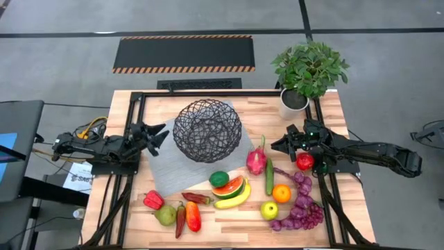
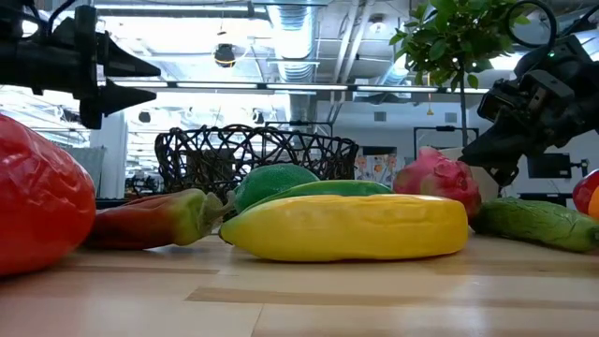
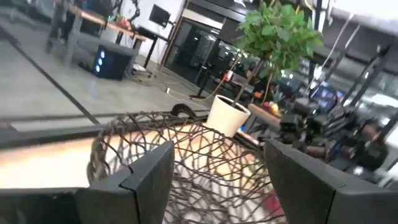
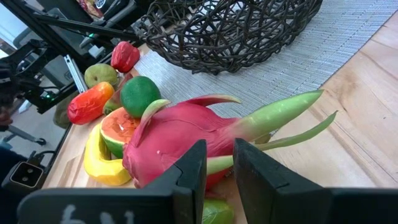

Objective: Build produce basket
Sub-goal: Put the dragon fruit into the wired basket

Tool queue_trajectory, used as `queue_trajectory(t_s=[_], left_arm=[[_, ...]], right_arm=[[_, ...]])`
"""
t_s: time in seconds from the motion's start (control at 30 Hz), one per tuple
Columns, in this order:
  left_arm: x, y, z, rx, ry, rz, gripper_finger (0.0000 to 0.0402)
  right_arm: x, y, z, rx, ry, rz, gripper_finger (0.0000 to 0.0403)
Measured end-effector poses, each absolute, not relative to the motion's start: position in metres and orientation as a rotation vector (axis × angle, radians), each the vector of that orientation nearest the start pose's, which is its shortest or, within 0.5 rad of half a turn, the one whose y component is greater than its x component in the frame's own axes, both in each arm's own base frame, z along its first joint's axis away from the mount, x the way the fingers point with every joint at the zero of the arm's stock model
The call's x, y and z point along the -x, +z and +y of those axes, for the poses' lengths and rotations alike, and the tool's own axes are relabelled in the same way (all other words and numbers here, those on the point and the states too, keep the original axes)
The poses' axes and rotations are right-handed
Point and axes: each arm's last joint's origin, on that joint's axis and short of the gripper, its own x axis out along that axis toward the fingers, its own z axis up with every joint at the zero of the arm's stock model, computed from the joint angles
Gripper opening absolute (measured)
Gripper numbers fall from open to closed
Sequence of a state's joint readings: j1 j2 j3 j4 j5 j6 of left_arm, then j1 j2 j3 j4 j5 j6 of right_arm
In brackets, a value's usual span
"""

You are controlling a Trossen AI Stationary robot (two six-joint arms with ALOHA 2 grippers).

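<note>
The black wire basket (image 1: 208,130) stands on a grey mat (image 1: 164,173) at the table's middle. My left gripper (image 1: 163,136) hovers open just left of the basket, with its fingers (image 3: 152,180) pointing at the wire rim (image 3: 186,124). My right gripper (image 1: 276,146) hangs right of the basket, just to the right of the pink dragon fruit (image 4: 180,140). Its fingers are a narrow gap apart and touch nothing. The rest of the produce lies on the table's near half: lime (image 1: 219,178), watermelon slice (image 1: 231,187), banana (image 1: 234,199), cucumber (image 1: 269,177), orange (image 1: 281,193), purple grapes (image 1: 302,208), peppers (image 1: 191,215).
A leafy plant in a white pot (image 1: 293,103) stands at the far right corner, behind my right arm. A red apple (image 1: 304,161) lies under my right arm. A pear (image 1: 165,216) and a red pepper (image 1: 153,200) lie near the left front. A black frame (image 1: 132,118) rims the table.
</note>
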State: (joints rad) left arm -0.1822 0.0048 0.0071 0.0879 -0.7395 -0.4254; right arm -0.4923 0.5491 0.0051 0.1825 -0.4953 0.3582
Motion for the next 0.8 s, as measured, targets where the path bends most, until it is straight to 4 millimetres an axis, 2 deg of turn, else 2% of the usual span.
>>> queue_trajectory(t_s=[0.2, 0.47, 0.67, 0.8], left_arm=[[-0.0921, 0.1734, 0.0023, 0.641, 0.49, -0.244, 0.0236], [-0.0904, 0.1731, 0.0049, 0.71, 0.587, -0.299, 0.0236], [-0.0902, 0.1731, 0.0052, 0.731, 0.597, -0.31, 0.0236], [-0.0902, 0.1729, 0.0052, 0.812, 0.587, -0.335, 0.0236]], right_arm=[[-0.1155, 0.1331, -0.0438, -0.545, -0.039, 0.318, 0.0104], [-0.1179, 0.1331, -0.0371, -0.911, -0.05, 0.339, 0.0104], [-0.1182, 0.1326, -0.039, -0.916, -0.148, 0.309, 0.0104], [-0.1178, 0.1317, -0.0397, -0.923, -0.173, 0.311, 0.0104]])
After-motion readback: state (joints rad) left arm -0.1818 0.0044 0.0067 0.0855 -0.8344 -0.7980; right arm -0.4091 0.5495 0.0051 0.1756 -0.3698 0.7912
